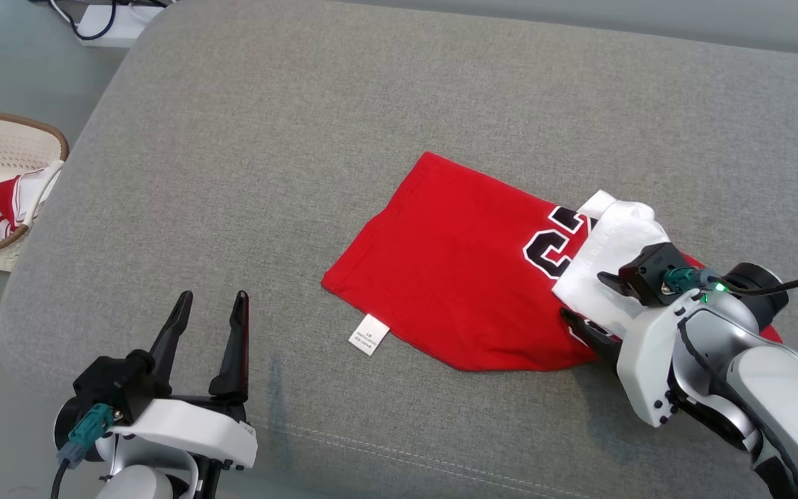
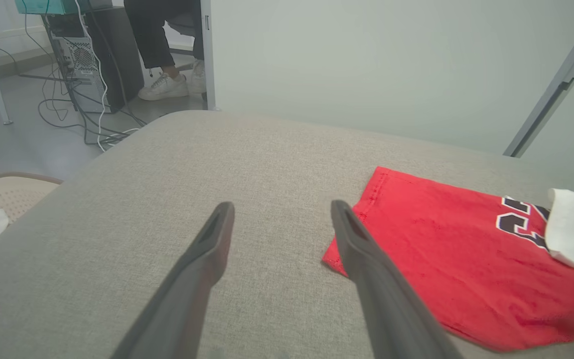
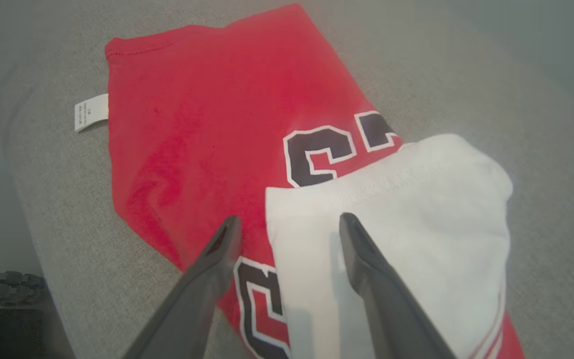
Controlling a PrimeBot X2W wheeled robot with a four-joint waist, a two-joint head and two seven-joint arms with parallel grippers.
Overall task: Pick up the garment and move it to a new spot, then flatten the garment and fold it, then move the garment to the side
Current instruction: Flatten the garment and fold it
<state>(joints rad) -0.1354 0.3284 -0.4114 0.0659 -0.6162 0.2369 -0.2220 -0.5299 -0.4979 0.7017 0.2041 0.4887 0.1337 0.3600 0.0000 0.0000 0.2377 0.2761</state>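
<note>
The red garment (image 1: 461, 277) is laid right of centre on the grey cushion (image 1: 302, 138). It is judged light, soft and limp, best pinched at the white sleeve (image 1: 614, 235) or a hem corner. The right claw (image 1: 582, 296) is held released over that sleeve, the left claw (image 1: 213, 298) released near left.
</note>
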